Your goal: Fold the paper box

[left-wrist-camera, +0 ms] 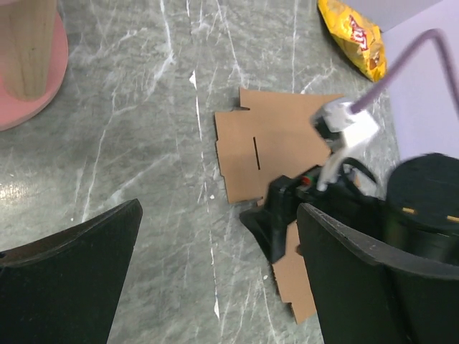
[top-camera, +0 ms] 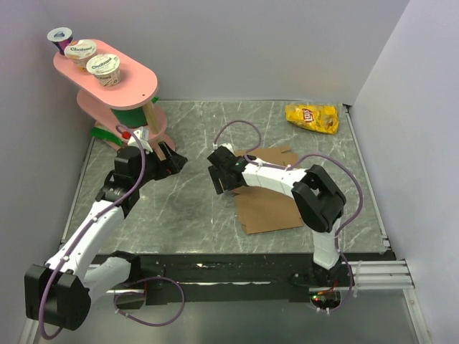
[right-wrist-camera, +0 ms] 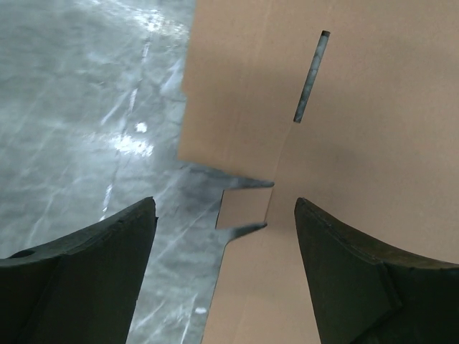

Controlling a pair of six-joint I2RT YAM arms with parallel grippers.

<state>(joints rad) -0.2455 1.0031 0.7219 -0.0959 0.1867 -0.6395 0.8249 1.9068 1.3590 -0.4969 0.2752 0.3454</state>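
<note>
Lying flat on the grey marbled table [top-camera: 179, 208], the paper box [top-camera: 271, 208] sits unfolded right of centre. The right gripper [top-camera: 217, 179] hovers over its left edge, jaws apart and empty; the left gripper [top-camera: 174, 162] hangs wide open, well apart from it.

Robot lab cell: plain walls [top-camera: 215, 43] enclose a marbled surface [top-camera: 193, 208]; cabled left arm [top-camera: 90, 240] and right arm [top-camera: 269, 177] are bolted at its edge.

You have a grey marbled surface [top-camera: 193, 208] before you. The paper box [top-camera: 269, 208] lies flat on it, right of centre. A yellow chip bag [top-camera: 312, 118] rests at the far right corner and a pink stand [top-camera: 136, 86] at the far left.
</note>
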